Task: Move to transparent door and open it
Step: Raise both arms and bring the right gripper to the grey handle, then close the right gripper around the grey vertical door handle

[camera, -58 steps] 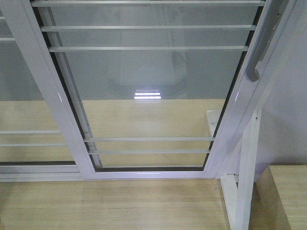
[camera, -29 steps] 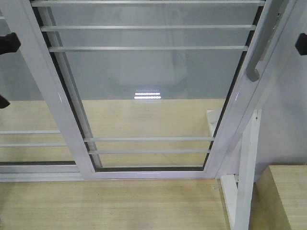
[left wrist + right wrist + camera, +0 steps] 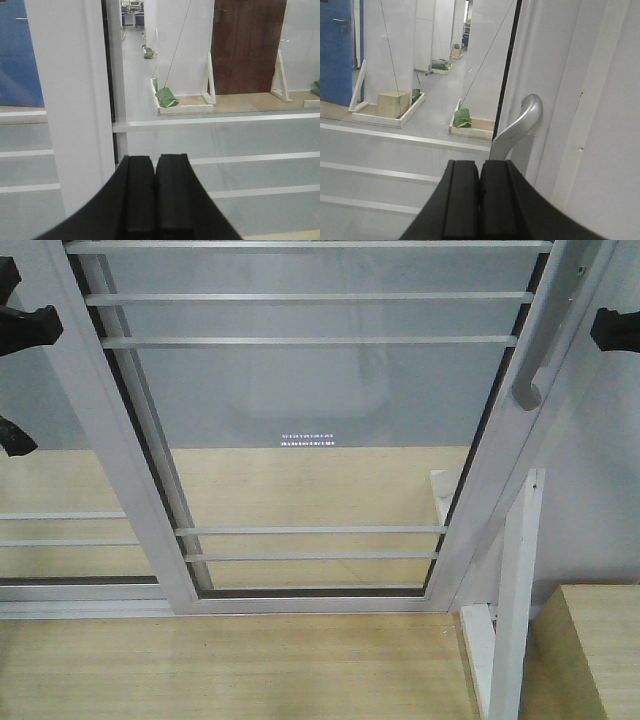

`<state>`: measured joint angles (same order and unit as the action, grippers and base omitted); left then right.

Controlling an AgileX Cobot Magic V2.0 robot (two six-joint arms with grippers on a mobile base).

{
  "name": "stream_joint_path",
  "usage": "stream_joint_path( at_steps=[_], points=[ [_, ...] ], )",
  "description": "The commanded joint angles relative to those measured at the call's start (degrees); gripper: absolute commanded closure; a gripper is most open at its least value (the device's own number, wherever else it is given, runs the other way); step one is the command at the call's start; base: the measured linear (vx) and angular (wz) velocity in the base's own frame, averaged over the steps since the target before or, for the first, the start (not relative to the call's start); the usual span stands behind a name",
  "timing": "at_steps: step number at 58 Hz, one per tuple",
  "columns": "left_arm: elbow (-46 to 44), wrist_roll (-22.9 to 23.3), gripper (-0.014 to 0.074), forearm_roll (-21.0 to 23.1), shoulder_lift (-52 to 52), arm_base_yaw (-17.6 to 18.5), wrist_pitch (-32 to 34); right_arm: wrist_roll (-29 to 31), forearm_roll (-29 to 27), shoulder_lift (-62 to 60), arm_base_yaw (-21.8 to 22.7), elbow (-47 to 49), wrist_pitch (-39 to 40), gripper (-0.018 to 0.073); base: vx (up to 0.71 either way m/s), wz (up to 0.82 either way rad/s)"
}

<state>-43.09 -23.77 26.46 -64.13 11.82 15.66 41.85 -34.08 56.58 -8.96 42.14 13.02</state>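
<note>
my left end effector (image 3: 155, 167): closed, empty
my right end effector (image 3: 479, 170): closed, empty, near the handle (image 3: 522, 122) on the transparent door (image 3: 320, 390)

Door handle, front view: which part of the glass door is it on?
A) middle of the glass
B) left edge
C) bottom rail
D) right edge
D: the grey handle runs along the right frame edge of the door, near the top of the picture.
</note>
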Motion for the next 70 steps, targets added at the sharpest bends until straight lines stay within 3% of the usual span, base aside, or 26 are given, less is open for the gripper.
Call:
stream_joint_path(
  at_steps=[1, 13, 19, 27, 37, 47, 58, 70],
  points=[
    [-2.2, 0.14, 0.0421, -0.34, 0.96, 0.13, 3.7, 0.51, 0.59, -0.72, 0.25, 2.16, 3.06, 0.0345, 0.0, 0.0],
    [-2.2, 0.14, 0.016, -0.34, 0.96, 0.13, 4.1, 0.51, 0.59, -0.72, 0.25, 2.16, 3.4, 0.0062, 0.0, 0.0],
    [-2.2, 0.14, 0.0055, -0.34, 0.96, 0.13, 4.5, 0.51, 0.53, -0.72, 0.25, 2.16, 3.89, -0.0015, 0.0, 0.0],
    [-2.2, 0.2, 0.0005, 0.14, 0.96, 0.13, 3.68, 0.51, -0.08, 0.97, 0.25, 2.16, 7.81, -0.0012, 0.0, 0.0],
    [-2.2, 0.2, 0.0006, 0.14, 0.96, 0.13, 0.82, 0.51, -3.75, 7.07, 0.29, 2.16, 14.81, 0.0033, 0.0, 0.0],
    [-2.05, 0.2, 0.0006, 0.08, 0.96, 0.13, -0.23, 0.51, -3.77, 16.58, 0.29, 2.16, 17.88, 0.0078, 0.0, 0.0],
    [-2.07, 0.14, 0.0006, 0.08, 0.96, 0.13, -0.23, -0.5, -3.55, 25.72, 0.91, 2.35, 26.99, 0.0092, 0.0, 0.0],
    [-2.07, 0.14, 0.0006, 0.08, 0.96, 0.13, -0.23, -7.25, -2.25, 32.34, 5.83, 7.56, 21.97, 0.0092, 0.0, 0.0]
  ],
)
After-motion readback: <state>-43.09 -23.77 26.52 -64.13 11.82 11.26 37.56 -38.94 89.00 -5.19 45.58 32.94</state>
